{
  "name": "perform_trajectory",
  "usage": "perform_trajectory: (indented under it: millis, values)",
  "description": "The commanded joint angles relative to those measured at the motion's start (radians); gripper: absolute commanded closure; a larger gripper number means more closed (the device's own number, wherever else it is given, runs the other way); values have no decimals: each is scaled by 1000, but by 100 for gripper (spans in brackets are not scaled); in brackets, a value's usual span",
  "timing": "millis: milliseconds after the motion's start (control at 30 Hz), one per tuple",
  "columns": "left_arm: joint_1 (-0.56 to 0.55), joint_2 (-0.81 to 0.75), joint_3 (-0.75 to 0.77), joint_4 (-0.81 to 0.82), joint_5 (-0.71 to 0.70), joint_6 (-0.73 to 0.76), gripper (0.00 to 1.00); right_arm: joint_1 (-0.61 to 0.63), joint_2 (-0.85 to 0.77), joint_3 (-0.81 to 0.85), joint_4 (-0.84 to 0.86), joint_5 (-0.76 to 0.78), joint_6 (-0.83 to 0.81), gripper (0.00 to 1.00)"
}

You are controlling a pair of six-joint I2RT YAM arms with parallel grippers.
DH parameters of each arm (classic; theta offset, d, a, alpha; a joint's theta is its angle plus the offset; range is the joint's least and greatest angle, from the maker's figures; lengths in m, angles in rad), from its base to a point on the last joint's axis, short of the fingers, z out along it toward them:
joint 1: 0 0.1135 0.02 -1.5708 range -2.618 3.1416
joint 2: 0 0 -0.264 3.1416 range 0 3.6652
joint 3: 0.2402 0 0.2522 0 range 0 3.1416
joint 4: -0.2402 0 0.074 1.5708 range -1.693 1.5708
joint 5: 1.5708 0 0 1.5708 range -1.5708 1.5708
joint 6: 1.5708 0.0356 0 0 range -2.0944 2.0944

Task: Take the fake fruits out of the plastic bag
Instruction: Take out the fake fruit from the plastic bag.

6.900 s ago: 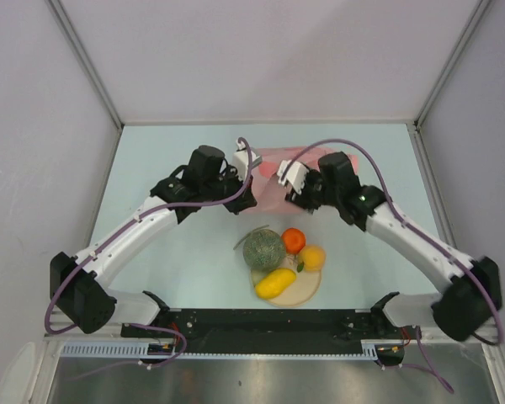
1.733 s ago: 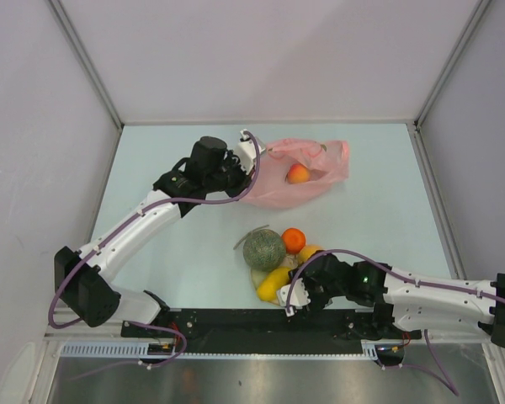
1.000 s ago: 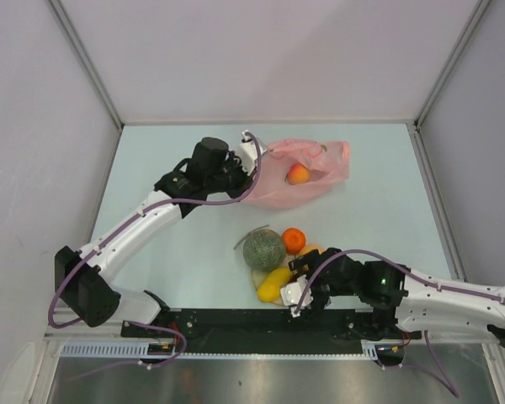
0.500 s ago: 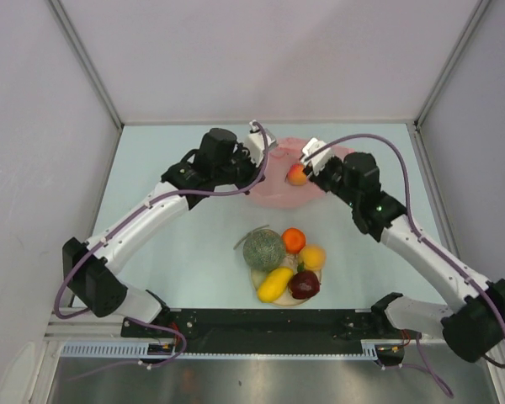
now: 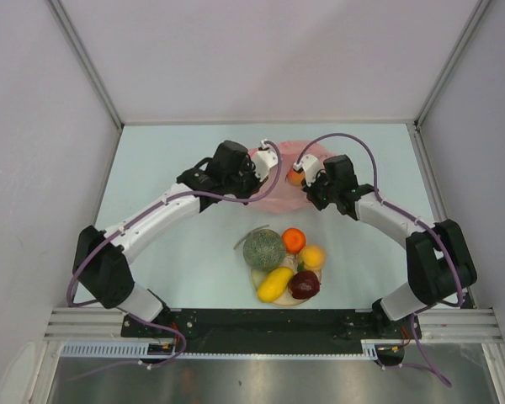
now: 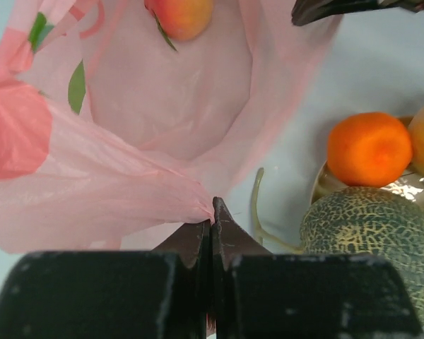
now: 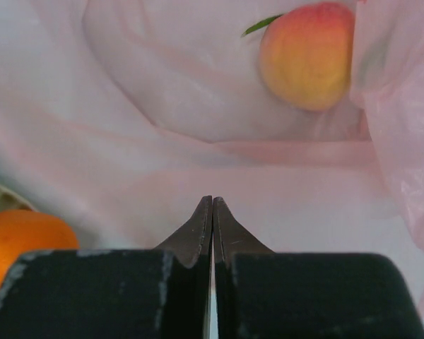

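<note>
The pink plastic bag (image 5: 286,199) lies at the back middle of the table, mostly under both wrists. My left gripper (image 6: 211,212) is shut on a bunched edge of the bag (image 6: 92,191); from above the left gripper (image 5: 269,168) is at the bag's left side. A pink-orange peach (image 7: 307,56) rests inside the bag (image 7: 162,106). My right gripper (image 7: 212,205) is shut, its tips over the smooth film just short of the peach (image 5: 295,178); no fold shows between them. The melon (image 5: 263,249), orange (image 5: 294,240), yellow-orange fruit (image 5: 312,256), yellow oblong fruit (image 5: 275,284) and dark red fruit (image 5: 304,284) sit outside the bag.
The fruits outside the bag are grouped on a round cream plate (image 5: 279,300) near the table's front middle. Grey walls close in the table at the left, right and back. The melon's stem (image 6: 256,205) points toward the bag.
The right arm left the plate, where the dark red fruit now lies, swung back to the bag and its jaws went from wide open to shut. The left gripper carried the bag edge rightward.
</note>
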Motion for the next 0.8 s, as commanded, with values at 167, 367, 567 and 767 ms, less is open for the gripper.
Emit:
perform_trajectory:
  millis: [167, 367, 567, 767]
  values:
    - [-7, 87, 44, 4, -88, 87, 100, -2, -9, 17, 256, -49, 45, 77]
    - [-5, 132, 102, -1, -97, 93, 100, -26, 170, 129, 342, 83, 151, 45]
    - [-5, 159, 149, -19, -80, 87, 100, -46, 254, 183, 333, 75, 217, 36]
    - [-7, 162, 139, -31, -70, 81, 100, -40, 331, 232, 366, 135, 266, 23]
